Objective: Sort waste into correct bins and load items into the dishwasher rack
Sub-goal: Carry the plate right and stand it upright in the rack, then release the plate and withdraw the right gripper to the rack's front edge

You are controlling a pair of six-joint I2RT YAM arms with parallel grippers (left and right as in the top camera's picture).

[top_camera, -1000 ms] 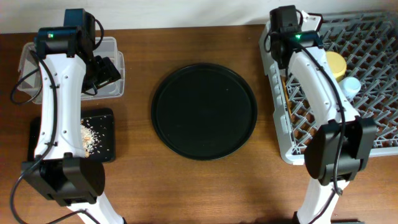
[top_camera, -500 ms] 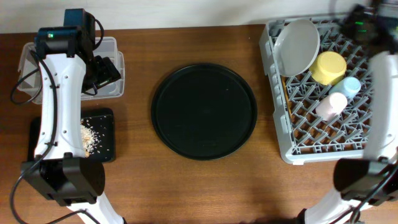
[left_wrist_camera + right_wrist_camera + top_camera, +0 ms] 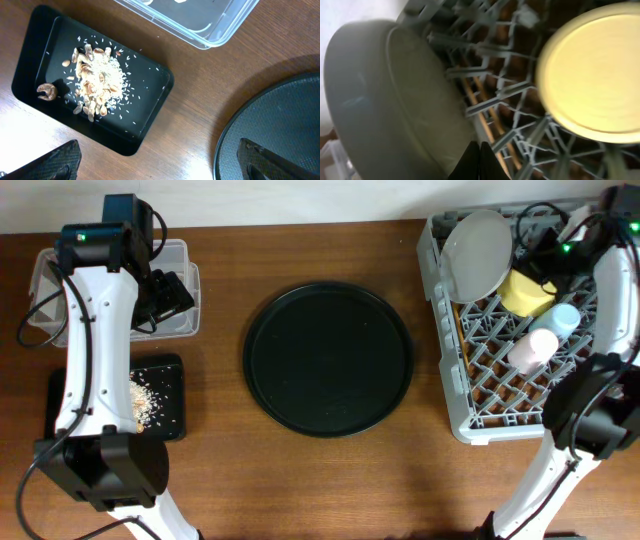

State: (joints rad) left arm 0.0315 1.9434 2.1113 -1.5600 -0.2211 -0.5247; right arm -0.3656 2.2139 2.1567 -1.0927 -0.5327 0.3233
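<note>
The grey dishwasher rack (image 3: 480, 420) on the right holds a grey-green plate (image 3: 478, 252) standing on edge at its back left, a yellow bowl (image 3: 528, 290), a light blue cup (image 3: 566, 318) and a pink cup (image 3: 532, 348). Thin wooden chopsticks (image 3: 485, 112) lie under the lattice beside the plate (image 3: 385, 95). My right gripper (image 3: 479, 161) is shut and empty, hovering over the rack's back between plate and bowl (image 3: 592, 75). My left gripper (image 3: 162, 165) is open and empty above the wood, near the shallow black tray (image 3: 35, 55) of food scraps (image 3: 97, 80) and the clear box (image 3: 200, 22).
A large round black tray (image 3: 328, 360) lies in the table's middle; its rim (image 3: 225, 140) shows under my left gripper's right finger. The clear box (image 3: 182, 260) stands at the back left, with the black tray (image 3: 170, 395) in front of it.
My right arm has swung from the rack's left side to its far right and now reaches in over the back, uncovering the plate. Its jaws have shut. The left arm has not moved.
</note>
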